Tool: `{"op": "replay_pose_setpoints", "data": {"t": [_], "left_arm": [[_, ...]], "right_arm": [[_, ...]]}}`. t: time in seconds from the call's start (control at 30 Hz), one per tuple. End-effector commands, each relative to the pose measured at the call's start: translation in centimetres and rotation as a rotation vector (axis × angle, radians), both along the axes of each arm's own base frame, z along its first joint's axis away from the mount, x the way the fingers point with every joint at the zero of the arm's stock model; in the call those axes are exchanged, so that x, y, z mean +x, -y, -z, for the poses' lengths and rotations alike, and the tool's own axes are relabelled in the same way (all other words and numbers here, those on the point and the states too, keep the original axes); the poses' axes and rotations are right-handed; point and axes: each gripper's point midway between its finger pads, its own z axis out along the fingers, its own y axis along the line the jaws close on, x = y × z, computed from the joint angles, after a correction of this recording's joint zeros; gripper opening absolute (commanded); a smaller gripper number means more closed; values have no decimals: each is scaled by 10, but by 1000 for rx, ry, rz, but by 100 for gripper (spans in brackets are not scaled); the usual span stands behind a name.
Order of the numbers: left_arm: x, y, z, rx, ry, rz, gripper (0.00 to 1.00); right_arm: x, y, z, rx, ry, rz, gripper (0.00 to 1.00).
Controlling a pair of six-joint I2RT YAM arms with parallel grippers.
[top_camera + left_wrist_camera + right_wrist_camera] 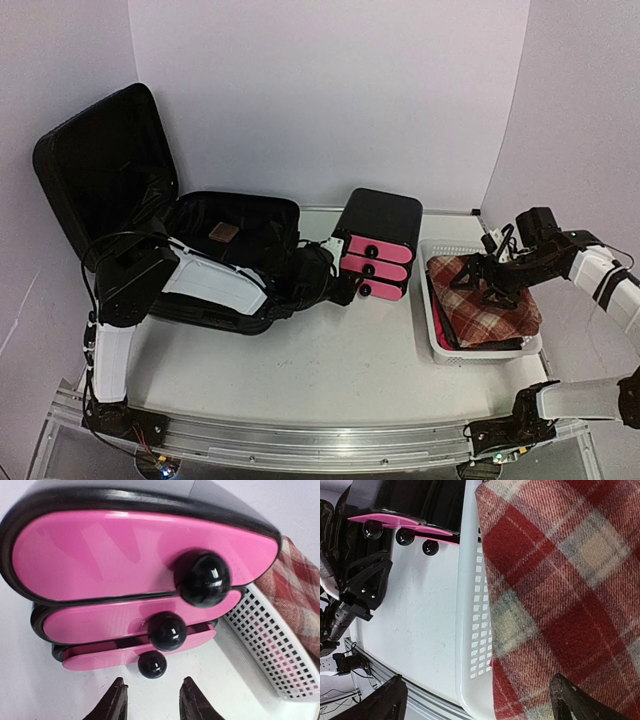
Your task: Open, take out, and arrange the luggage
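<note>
So the luggage is sitting at the back-left of the bench, unzipped, with its lid standing up and leaning back-left and its base lying flat. Only a small brownish thing is showing inside the base; I can't tell what it is.

The left arm is stretching across the front of the luggage, and the left claw is hanging past its right end, clear of the shell. It's pointing at the bottom knob of the black drawer box with three pink fronts. Its jaws are sitting partly apart with nothing between them.

Just right of the drawer box, a white mesh basket is holding a folded red plaid cloth that's filling most of it. The right claw is hovering over that cloth, well apart from the luggage, with jaws spread wide and gripping nothing. Whether the tips are touching the fabric, I can't tell.
</note>
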Motion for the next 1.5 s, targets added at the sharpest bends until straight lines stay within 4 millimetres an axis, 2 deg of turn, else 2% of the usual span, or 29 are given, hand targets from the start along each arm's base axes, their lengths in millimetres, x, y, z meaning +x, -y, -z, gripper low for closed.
{"op": "replay_pose_setpoints", "data": {"t": [0.0, 0.03, 0.1, 0.43, 0.6, 0.9, 1.13, 1.33, 1.47], "left_arm": [[-5, 10, -47, -102, 46, 31, 55], [-3, 12, -46, -109, 39, 23, 61], [2, 16, -44, -124, 28, 3, 66], [32, 38, -33, -150, 38, -88, 68], [38, 38, -22, -149, 13, -134, 67], [43, 45, -21, -146, 25, -130, 52], [43, 42, -27, -145, 39, -139, 30], [34, 34, -31, -140, 25, -116, 20], [20, 26, -31, -146, -12, -89, 16]], "right_arm": [[10, -4, -5, 13, 37, -13, 98], [11, -4, -5, 13, 38, -14, 98], [10, -4, -6, 17, 38, -12, 98], [6, -2, -13, 20, 66, 1, 98], [4, -3, -15, 25, 69, -1, 98], [2, -3, -17, 29, 72, 1, 98], [1, -3, -17, 30, 73, 2, 98], [2, -3, -16, 29, 68, 2, 98], [2, -3, -15, 26, 66, 0, 98]]}}
